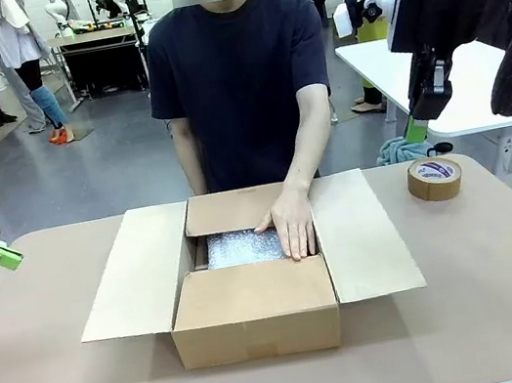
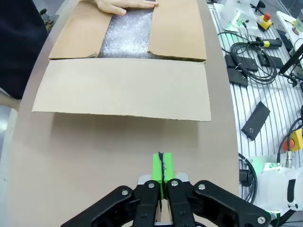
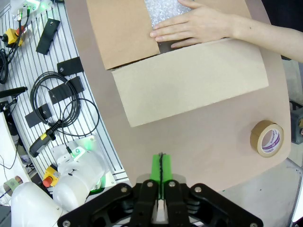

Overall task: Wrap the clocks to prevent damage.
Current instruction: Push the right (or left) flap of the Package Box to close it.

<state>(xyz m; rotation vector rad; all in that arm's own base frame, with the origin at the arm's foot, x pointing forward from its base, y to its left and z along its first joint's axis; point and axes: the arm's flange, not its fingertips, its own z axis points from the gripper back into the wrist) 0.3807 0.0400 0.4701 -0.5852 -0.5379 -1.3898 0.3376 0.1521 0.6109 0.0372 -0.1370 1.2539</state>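
An open cardboard box [image 1: 255, 322] stands mid-table with its side flaps spread out. Inside lies silvery bubble wrap [image 1: 239, 249]; the clocks are hidden. The person's hand [image 1: 292, 225] presses flat on the far flap and the wrap. My left gripper [image 1: 7, 257] is shut and holds nothing, raised at the table's far left, well away from the box. My right gripper [image 1: 414, 132] is shut and holds nothing, hanging high at the right above the table edge. In the wrist views, the left gripper [image 2: 161, 164] and right gripper [image 3: 161, 166] show green pads pressed together, the box [image 2: 123, 90] ahead.
A roll of brown packing tape [image 1: 434, 179] lies on the table at the right of the box, seen too as the tape roll [image 3: 268, 138]. Cables and black parts lie on the slotted bench beside the table. A white side table stands at the back right.
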